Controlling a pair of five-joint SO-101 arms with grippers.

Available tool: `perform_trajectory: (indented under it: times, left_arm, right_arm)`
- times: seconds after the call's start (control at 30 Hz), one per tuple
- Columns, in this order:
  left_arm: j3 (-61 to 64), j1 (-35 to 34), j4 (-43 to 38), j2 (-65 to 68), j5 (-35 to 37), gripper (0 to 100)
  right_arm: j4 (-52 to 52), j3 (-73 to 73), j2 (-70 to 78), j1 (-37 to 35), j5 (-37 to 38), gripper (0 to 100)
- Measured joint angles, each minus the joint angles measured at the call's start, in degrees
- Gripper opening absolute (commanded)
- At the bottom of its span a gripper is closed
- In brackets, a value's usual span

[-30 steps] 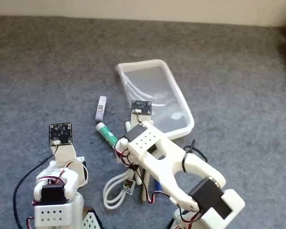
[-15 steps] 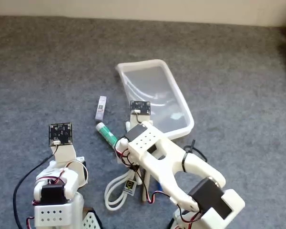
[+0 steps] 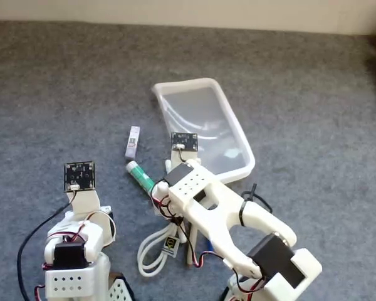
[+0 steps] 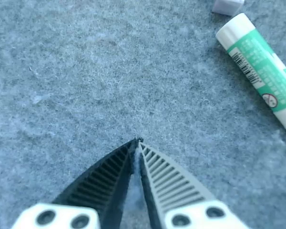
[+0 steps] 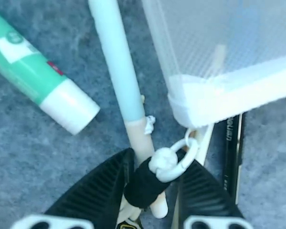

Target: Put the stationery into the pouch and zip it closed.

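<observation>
Our right claw (image 5: pixel 159 161) is part open around the zipper pull (image 5: pixel 144 185), a black tab with a white knot and ring sitting between the fingers. We judge the pull soft and light. It should give easily, and any drag will come from the zip.

Just past the fingertips is a corner of the pouch (image 5: pixel 229 90). It is thin translucent plastic, floppy, and likely to slide on the carpet (image 3: pixel 62 81) when tugged, so we would want its far edge pinned.

Right beside one finger, and running away from the claw, lies 1 pale blue pen (image 5: pixel 117 71). It looks stiff, light and round, so it may roll, and we would pinch it across the middle of the barrel. On the claw's other side, 1 black pen (image 5: pixel 232 148) lies partly under the pouch's edge and should handle the same way.

Farther out, past the blue pen, lies 1 glue stick (image 5: pixel 35 81). It is rigid, smooth and thicker, so it needs a wider pinch at mid-body. Beyond that, farthest from the claw, is 1 small eraser (image 3: pixel 132 142), light and easy to grip.

Our left claw (image 4: pixel 137 141) hangs over bare carpet with its tips together on nothing, well apart from the glue stick.

We count 1 pouch, 1 glue stick, 1 eraser and 2 pens. We cannot tell whether more lie under the arm.
</observation>
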Motion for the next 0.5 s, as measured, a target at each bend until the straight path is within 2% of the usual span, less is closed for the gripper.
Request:
perform_trajectory:
  times: [0.5]
  left_arm:
    - [0.0, 0.0, 0.0, 0.0, 0.0, 1]
  right_arm:
    - [0.4, 0.0, -4.6, 0.0, 0.0, 13.0]
